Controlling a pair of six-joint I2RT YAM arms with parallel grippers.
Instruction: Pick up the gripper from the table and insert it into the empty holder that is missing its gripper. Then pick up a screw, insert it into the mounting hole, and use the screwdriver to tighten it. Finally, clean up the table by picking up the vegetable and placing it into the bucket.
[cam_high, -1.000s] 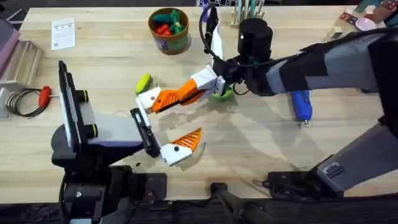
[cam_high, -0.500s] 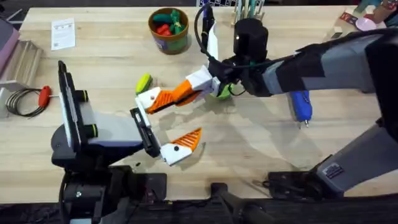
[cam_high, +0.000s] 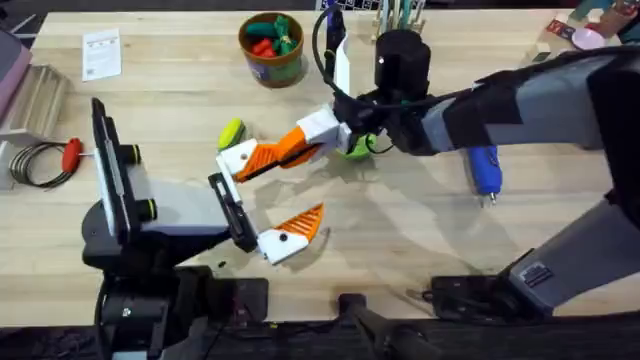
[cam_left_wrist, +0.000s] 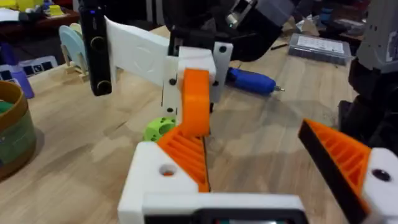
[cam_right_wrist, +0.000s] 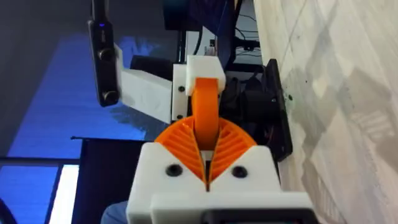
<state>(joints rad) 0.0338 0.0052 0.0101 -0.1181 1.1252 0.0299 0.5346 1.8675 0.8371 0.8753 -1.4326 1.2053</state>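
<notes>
**Right claw pinched the orange fingertip at the white holder**

The right gripper (cam_right_wrist: 205, 146) had its orange ribbed pads pressed together on the small orange wedge-shaped plastic fingertip (cam_right_wrist: 205, 102). This arm reached across the middle of the light wooden table (cam_high: 400, 240). The far end of the fingertip met the white blocky plastic holder (cam_high: 238, 158) on the left arm's jaw. I could not tell whether it sat fully inside.

The left gripper (cam_high: 275, 195) was spread wide. The holder was on one side of it, and its own orange ribbed finger (cam_high: 305, 225) was well apart on the other side.

The small oblong yellow-green toy vegetable (cam_high: 231, 132) lay on the table just beside the holder. A round green disc with holes (cam_high: 357, 152) lay partly hidden under the right arm. The fat blue pen-shaped screwdriver (cam_high: 483, 170) lay farther to the right, apart from both claws. The round brown bucket with a blue-green band (cam_high: 272, 68) stood near the far edge, with red and green toys inside. A red-handled tool (cam_high: 71, 153) lay at the left edge.
</notes>
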